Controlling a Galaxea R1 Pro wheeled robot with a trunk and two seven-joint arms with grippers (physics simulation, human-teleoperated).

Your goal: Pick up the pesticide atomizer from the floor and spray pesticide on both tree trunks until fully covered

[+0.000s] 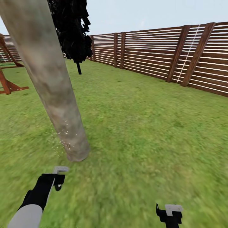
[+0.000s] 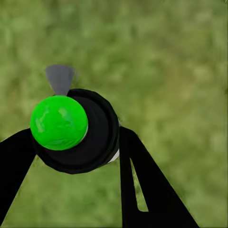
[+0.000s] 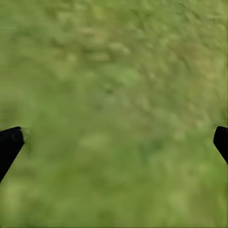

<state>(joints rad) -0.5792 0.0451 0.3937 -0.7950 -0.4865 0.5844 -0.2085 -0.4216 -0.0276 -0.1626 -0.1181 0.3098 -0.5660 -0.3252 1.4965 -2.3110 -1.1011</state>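
The grass lawn (image 1: 142,126) fills the frame, with the slat fence (image 1: 158,57) at upper right and the pale tree trunk (image 1: 50,82) slanting from upper left, whitish pesticide specks (image 1: 65,136) at its base. At lower left the left gripper (image 2: 76,137) clamps the green-topped atomizer (image 2: 59,122); at lower right the right gripper (image 3: 114,142) hangs spread wide, empty.

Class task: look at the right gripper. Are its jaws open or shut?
Open. In the right wrist view, the right gripper shows its two dark fingertips at opposite edges, with only grass between them.
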